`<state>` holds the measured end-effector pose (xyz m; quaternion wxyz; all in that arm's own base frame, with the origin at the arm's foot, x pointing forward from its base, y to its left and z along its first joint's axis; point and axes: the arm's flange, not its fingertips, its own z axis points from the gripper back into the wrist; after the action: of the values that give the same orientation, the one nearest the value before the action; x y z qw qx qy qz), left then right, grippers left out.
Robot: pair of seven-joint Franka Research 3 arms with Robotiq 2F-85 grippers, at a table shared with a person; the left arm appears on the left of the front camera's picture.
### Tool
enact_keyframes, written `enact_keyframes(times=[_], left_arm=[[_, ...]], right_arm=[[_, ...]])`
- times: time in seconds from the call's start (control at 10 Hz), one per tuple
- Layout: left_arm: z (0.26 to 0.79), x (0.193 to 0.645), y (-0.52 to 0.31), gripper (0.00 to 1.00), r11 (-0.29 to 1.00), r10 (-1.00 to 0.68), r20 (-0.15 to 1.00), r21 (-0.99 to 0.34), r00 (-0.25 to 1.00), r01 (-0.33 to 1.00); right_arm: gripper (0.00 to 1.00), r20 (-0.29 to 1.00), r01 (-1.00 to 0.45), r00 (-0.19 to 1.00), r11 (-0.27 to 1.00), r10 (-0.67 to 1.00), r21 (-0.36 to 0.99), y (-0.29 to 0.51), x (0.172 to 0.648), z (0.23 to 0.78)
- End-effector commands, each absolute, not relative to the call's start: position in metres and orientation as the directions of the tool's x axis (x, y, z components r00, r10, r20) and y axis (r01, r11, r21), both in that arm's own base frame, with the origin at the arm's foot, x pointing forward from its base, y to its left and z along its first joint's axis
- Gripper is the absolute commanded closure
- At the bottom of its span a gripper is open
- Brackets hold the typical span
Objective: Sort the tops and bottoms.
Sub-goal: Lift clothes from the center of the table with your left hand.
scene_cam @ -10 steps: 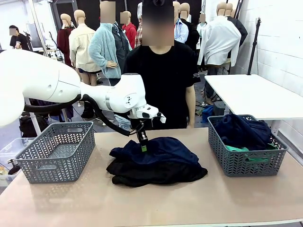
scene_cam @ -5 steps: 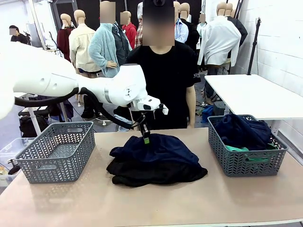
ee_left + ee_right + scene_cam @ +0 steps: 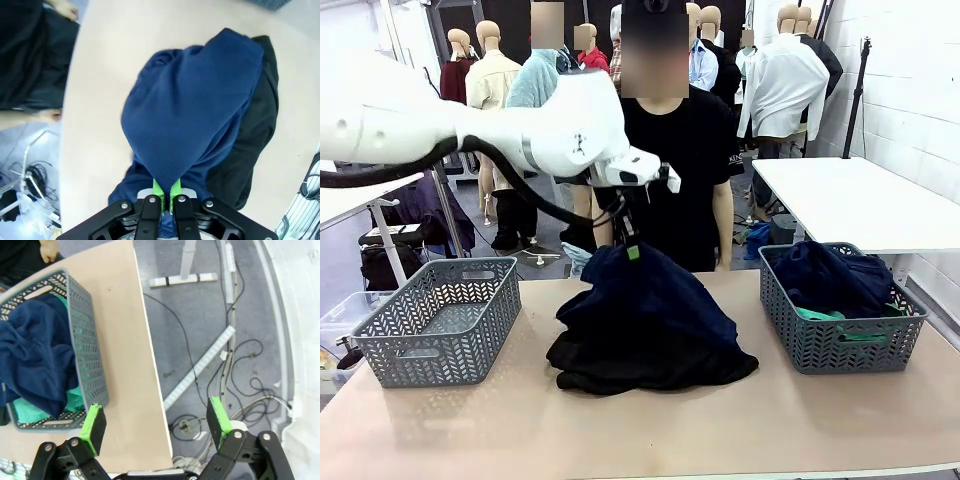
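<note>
My left pincer [image 3: 166, 189] is clamped on a pinch of the dark blue cloth garment [image 3: 650, 300] at frame centre, tenting it off the crumpled black garment [image 3: 650, 366] beneath, which I judge may drag along. My right pincer [image 3: 157, 422] gapes empty; the navy shirt [image 3: 830, 276] and bright green shirt [image 3: 815, 314] lie in the grey lattice basket [image 3: 840, 348], right.

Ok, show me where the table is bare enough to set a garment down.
The front strip of the table, nearer the robot than the clothes pile, is bare. The left basket is empty, and table shows between it and the pile. Crowded: the right basket, heaped full, and the narrow gap beside it.
</note>
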<state>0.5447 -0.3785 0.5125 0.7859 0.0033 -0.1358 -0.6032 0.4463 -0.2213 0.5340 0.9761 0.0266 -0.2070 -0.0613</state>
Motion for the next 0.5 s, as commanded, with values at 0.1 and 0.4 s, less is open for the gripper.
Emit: enact_keyframes(times=[0.1,0.4], left_arm=[[0.591,0.517,-0.383,1.0,0.276,-0.939,0.288,0.313,0.187,0.909],[0.675,0.487,-0.399,1.0,0.314,-0.926,0.334,0.426,0.175,0.849]], right_arm=[[0.0,0.394,0.109,0.911,0.992,-0.125,0.061,-0.222,0.446,0.534],[0.0,0.394,0.109,0.911,0.992,-0.125,0.061,-0.222,0.446,0.534]])
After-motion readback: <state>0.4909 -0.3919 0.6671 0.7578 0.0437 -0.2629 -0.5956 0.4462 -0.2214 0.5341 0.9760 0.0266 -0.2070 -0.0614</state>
